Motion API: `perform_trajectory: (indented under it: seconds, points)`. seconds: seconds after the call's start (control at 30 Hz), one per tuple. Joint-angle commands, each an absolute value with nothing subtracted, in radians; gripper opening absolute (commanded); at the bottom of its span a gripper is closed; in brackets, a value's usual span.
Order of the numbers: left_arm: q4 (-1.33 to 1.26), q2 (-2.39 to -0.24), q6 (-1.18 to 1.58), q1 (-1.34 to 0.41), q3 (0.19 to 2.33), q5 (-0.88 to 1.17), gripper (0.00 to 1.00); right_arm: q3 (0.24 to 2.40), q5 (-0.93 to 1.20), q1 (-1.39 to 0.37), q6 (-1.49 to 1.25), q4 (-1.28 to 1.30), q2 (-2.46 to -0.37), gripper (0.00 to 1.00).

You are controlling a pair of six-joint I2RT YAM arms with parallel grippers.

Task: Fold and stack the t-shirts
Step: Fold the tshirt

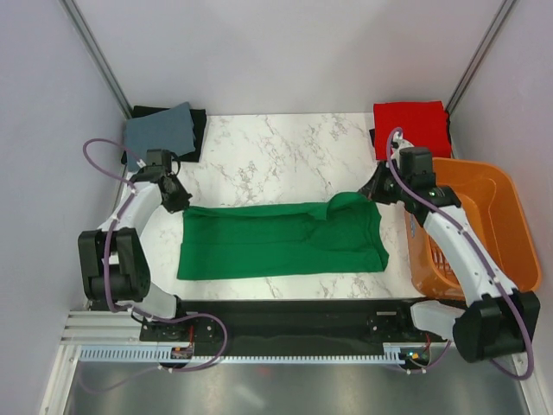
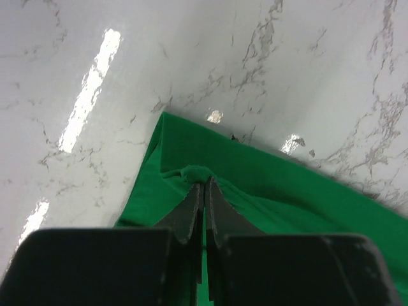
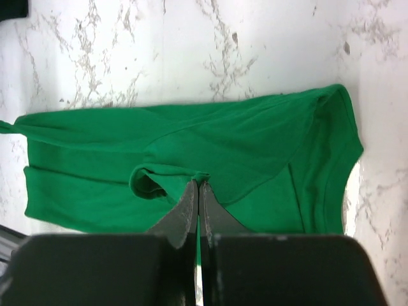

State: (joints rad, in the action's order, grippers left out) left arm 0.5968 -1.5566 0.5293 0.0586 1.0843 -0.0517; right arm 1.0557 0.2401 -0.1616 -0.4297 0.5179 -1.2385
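Note:
A bright green t-shirt (image 1: 276, 240) lies spread lengthwise across the marble table (image 1: 276, 147), folded into a long band. My left gripper (image 1: 179, 201) is at the shirt's far left corner, shut on a pinch of green cloth (image 2: 199, 173). At the far right end, my right gripper (image 1: 373, 188) is shut on a raised fold of the same green t-shirt (image 3: 210, 143). A folded red t-shirt (image 1: 411, 128) rests at the back right corner.
An orange slatted basket (image 1: 497, 226) stands at the right edge beside the right arm. Folded grey (image 1: 159, 130) and black (image 1: 195, 121) cloths lie at the back left corner. A black bar (image 1: 276, 313) runs along the near edge.

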Motion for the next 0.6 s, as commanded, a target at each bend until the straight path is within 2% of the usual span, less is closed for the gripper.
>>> perform_trajectory:
  seconds: [0.0,0.1,0.17,0.2,0.27,0.3,0.33,0.4,0.5,0.57]
  points:
    - [0.591,-1.445,0.502,0.057,1.031,-0.078,0.02,0.968,0.249,-0.164,-0.425,0.563,-1.108,0.00]
    - [0.592,-1.368,0.500,0.055,0.964,-0.089,0.04,0.861,0.252,-0.164,-0.442,0.591,-0.988,0.00]
    - [0.612,-1.309,0.514,0.057,0.910,-0.103,0.12,0.781,0.242,-0.164,-0.459,0.615,-0.904,0.00]
    - [0.624,-1.290,0.521,0.058,0.896,-0.110,0.18,0.758,0.238,-0.164,-0.477,0.623,-0.876,0.06]
    - [0.659,-1.241,0.547,0.058,0.855,-0.113,0.49,0.704,0.218,-0.164,-0.498,0.652,-0.816,0.27]
    - [0.670,-1.223,0.558,0.057,0.844,-0.114,0.63,0.693,0.215,-0.164,-0.506,0.658,-0.799,0.49]
    - [0.687,-1.186,0.578,0.058,0.821,-0.112,0.79,0.684,0.200,-0.166,-0.532,0.676,-0.775,0.55]
    - [0.693,-1.154,0.594,0.058,0.805,-0.110,0.87,0.684,0.196,-0.166,-0.560,0.683,-0.758,0.65]
    - [0.693,-1.129,0.597,0.058,0.810,-0.098,0.88,0.707,0.199,-0.164,-0.586,0.677,-0.761,0.67]
    - [0.693,-1.138,0.581,0.057,0.836,-0.072,0.85,0.722,0.221,-0.164,-0.597,0.654,-0.787,0.67]
